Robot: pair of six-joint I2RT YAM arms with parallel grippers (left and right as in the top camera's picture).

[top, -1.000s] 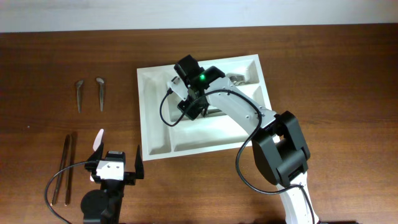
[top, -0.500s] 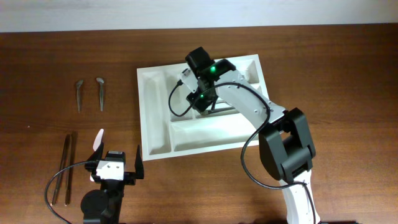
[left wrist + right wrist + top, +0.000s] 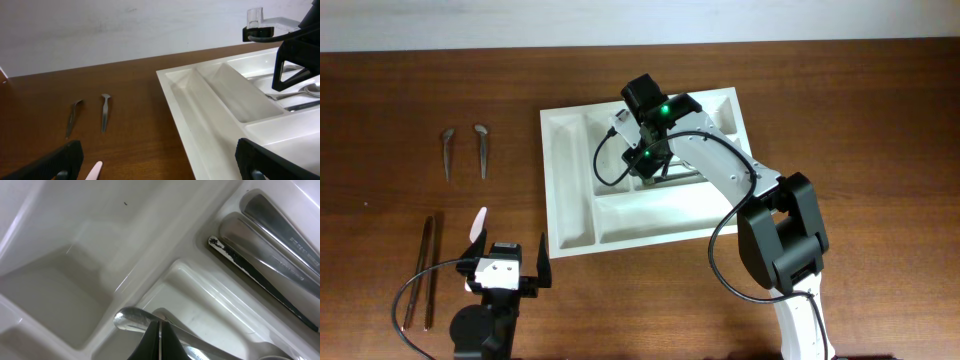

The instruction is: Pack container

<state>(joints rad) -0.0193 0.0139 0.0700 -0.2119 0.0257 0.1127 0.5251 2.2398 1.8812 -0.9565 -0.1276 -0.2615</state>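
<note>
The container (image 3: 650, 215), a wide white plastic tray, lay flat on the wooden table (image 3: 860, 90), a little right of the middle and slightly turned. It looked stiff and light, with smooth glossy walls, so it would probably slide on the wood if something pushed it from the side. It was much too broad to be taken across. A hold seemed possible only on the thin outer rim or on one of the dividing walls, and the fingers could easily slip there.

The right gripper (image 3: 646, 160) was low inside the tray, over the upper middle compartments. Its fingers were pressed together to a point, right at a metal spoon (image 3: 131, 319) that lay in one compartment. Whether they pinched the spoon or only touched it could not be told. More metal cutlery (image 3: 280, 230) lay in the next compartment.

The left gripper (image 3: 508, 262) hung near the front of the table, right beside the tray's front left corner, its fingers spread wide with nothing between them. Two small spoons (image 3: 481, 148) and two long thin utensils (image 3: 426, 250) lay on the wood to the left of the tray. These looked hard, thin and flat, so each would likely need a careful pinch at the middle of its handle.
</note>
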